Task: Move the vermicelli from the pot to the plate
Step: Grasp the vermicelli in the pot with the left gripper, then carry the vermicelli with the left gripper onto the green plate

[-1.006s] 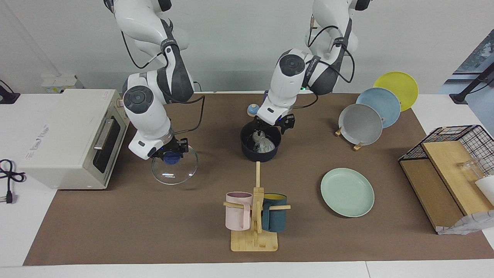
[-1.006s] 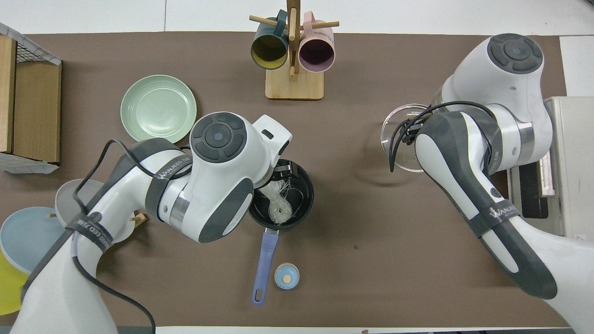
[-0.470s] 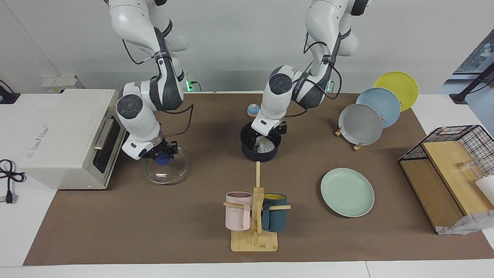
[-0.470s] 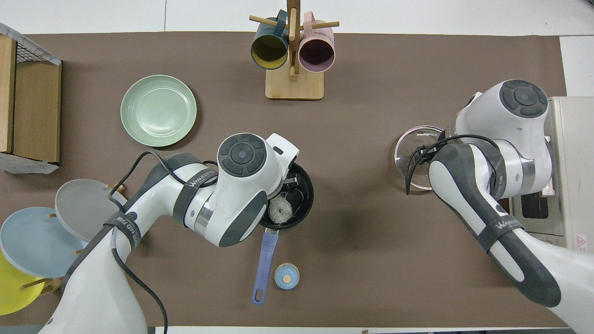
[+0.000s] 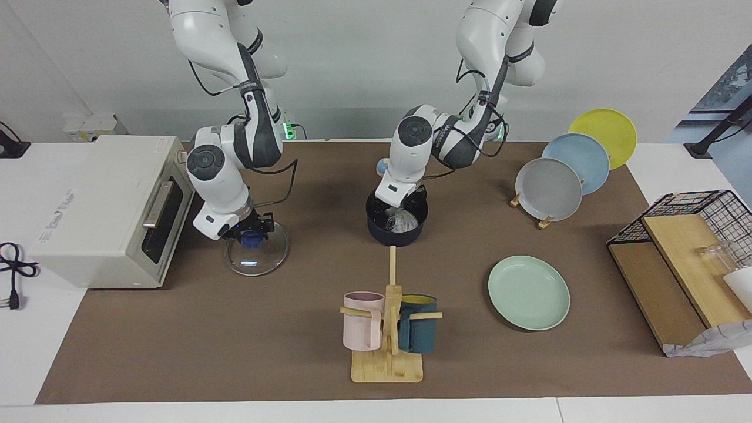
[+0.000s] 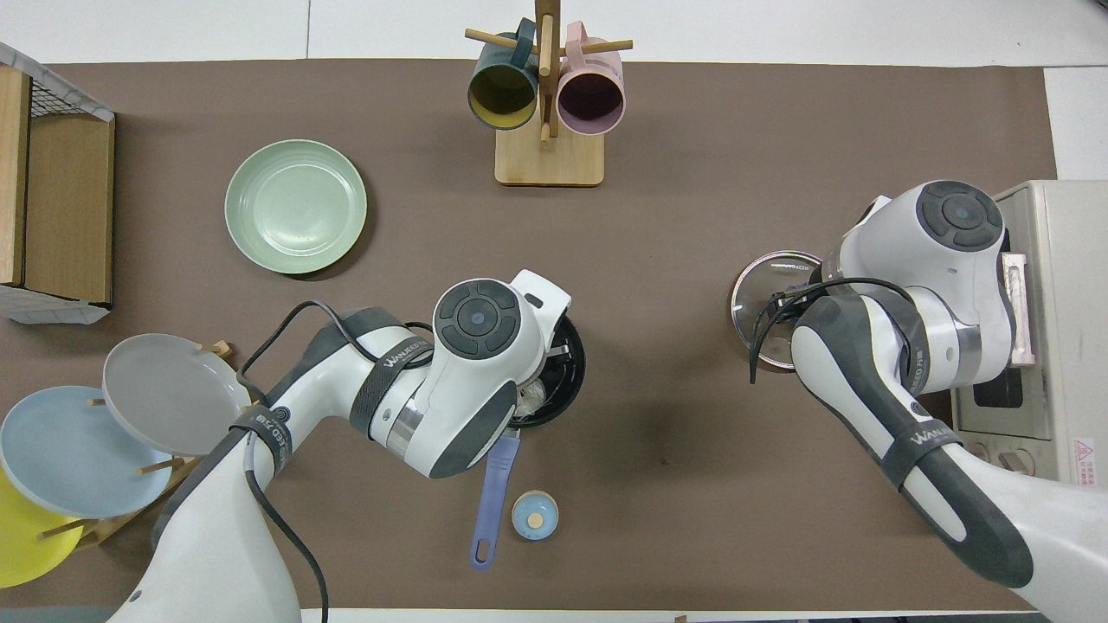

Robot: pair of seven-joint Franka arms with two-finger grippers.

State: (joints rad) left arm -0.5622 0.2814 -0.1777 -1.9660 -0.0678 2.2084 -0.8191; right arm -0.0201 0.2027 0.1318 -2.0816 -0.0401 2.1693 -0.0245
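Both arms have drawn back toward their bases: left gripper [image 5: 399, 209] dips into the round navy pot [image 5: 396, 232], covering the glassy white vermicelli [image 5: 403, 221], fingers unreadable; right gripper [image 5: 251, 234] clamps the clear glass lid's [image 5: 258, 258] blue knob. Mint-green plate [image 5: 529, 292] sits bare.

Two glossy white arms, dark grey joint bands, black cables, round grey caps.

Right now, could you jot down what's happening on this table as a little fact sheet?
noodles: in the pot, not yet moved
left gripper: down inside the pot, at the noodles
right gripper: shut on the knob of the glass lid, which is on the table in front of the oven
green plate: bare
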